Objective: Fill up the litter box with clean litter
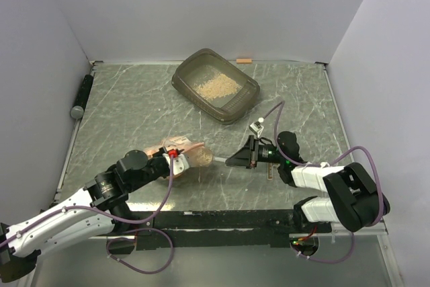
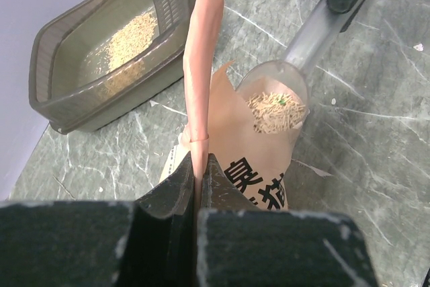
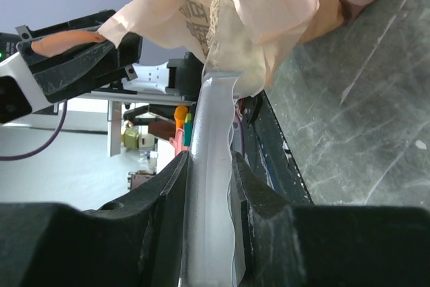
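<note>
The grey-brown litter box stands at the back centre with a patch of pale tan litter on its floor; it also shows in the left wrist view. My left gripper is shut on the rim of the salmon-pink litter bag, holding its mouth open. My right gripper is shut on the handle of a clear plastic scoop. The scoop's bowl sits in the bag's mouth with litter in it.
A dark cylinder lies along the left wall. A small orange piece lies at the back edge behind the box. A small white clip sits on my right gripper's cable, right of centre. Grey walls close the table's left, back and right.
</note>
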`<state>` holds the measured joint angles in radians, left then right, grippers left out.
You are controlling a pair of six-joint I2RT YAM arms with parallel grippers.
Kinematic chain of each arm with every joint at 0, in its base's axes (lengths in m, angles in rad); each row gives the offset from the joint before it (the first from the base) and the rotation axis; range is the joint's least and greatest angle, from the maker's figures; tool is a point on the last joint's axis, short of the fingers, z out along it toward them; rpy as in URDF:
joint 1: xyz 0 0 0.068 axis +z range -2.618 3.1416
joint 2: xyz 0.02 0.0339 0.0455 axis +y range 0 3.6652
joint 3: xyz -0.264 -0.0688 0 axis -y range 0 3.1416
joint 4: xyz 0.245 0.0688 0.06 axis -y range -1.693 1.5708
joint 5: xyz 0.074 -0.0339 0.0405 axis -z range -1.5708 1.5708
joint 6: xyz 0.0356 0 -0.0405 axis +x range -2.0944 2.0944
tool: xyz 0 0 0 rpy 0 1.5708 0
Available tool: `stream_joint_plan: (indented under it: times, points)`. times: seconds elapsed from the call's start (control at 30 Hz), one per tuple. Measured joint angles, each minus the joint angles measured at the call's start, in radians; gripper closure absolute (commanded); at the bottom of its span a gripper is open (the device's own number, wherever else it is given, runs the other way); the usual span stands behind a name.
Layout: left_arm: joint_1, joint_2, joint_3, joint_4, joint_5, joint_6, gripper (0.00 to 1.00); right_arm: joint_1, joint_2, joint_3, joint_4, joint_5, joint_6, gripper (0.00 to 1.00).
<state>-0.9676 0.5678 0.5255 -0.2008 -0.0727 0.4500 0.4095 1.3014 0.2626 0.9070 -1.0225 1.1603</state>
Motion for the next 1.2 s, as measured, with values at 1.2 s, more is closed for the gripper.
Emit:
stream_joint_plan:
  times: [1.2]
  points:
    - [0.035,-0.017,-0.018,0.039,0.005,-0.003,0.99,-0.084,-0.408,-0.144,-0.25,0.028,-0.003,1.0]
